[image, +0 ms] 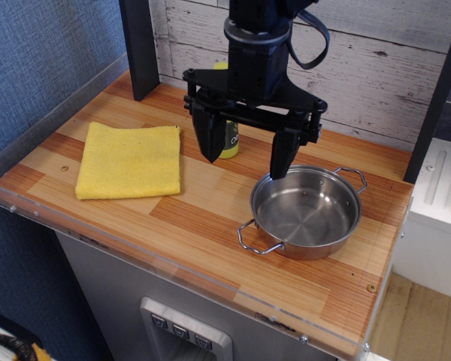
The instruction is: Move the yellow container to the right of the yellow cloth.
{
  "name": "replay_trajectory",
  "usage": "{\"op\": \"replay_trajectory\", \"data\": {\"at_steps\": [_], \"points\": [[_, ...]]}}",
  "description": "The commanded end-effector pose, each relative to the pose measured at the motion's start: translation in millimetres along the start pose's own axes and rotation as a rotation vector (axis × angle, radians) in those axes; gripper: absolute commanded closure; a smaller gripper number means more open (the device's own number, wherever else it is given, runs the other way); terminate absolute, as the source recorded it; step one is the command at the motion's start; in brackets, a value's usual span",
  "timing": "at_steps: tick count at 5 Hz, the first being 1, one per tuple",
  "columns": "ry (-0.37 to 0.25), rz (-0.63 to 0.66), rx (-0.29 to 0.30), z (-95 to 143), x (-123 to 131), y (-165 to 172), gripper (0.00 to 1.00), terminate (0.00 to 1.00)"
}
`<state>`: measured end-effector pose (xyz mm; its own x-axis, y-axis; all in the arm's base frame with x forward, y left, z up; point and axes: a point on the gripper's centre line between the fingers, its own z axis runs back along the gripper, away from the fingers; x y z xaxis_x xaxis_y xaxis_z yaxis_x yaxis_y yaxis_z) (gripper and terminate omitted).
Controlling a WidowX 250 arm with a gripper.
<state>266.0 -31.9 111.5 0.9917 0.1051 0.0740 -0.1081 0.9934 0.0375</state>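
The yellow cloth lies flat on the left part of the wooden table. The yellow container, a small yellow-green bottle with a dark label, stands upright behind my gripper, right of the cloth and mostly hidden by the left finger and the gripper body. My gripper is black, points down and is open, with nothing between its fingers. It hangs in front of the bottle; its left fingertip is near the bottle's base, its right fingertip near the pan's far rim.
A steel pan with two handles sits on the right of the table. A black post stands at the back left. A white plank wall runs behind. A clear lip edges the table front.
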Motion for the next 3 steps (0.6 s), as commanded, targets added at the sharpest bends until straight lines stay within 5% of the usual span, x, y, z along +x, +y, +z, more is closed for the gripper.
{"op": "replay_trajectory", "data": {"at_steps": [1,3], "points": [[0.0,0.0,0.0,0.0,0.0,0.0,0.0,0.0],[-0.046,0.223,0.039,12.6,27.3,15.9,0.0,0.0]]}}
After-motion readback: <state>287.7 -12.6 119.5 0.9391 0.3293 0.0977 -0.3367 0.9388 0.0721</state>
